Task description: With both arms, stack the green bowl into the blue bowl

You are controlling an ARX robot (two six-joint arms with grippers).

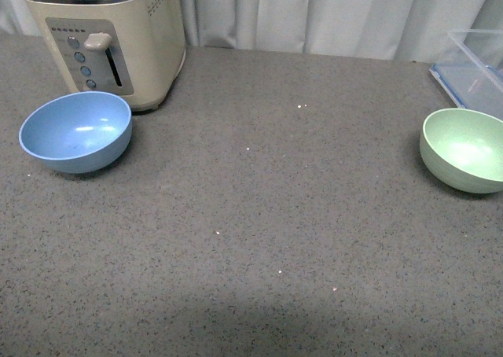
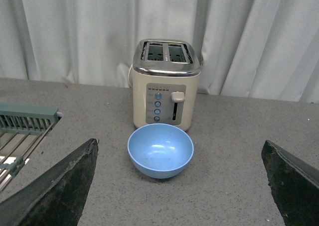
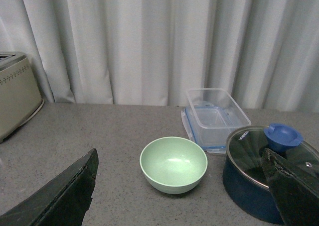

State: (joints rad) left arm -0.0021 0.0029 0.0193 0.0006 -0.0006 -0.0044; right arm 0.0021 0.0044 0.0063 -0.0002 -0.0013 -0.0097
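The blue bowl (image 1: 75, 131) stands upright and empty at the left of the grey table, just in front of the toaster. It also shows in the left wrist view (image 2: 160, 150). The green bowl (image 1: 464, 149) stands upright and empty at the far right edge of the front view, and in the right wrist view (image 3: 173, 164). Neither arm shows in the front view. My left gripper (image 2: 182, 186) is open, its dark fingers (image 2: 60, 191) wide apart, short of the blue bowl. My right gripper (image 3: 184, 188) is open, short of the green bowl.
A cream toaster (image 1: 106, 34) stands behind the blue bowl. A clear plastic container (image 3: 216, 115) and a dark blue pot with a glass lid (image 3: 264, 169) sit close to the green bowl. A wire rack (image 2: 22, 131) lies left of the blue bowl. White curtains hang behind the table.
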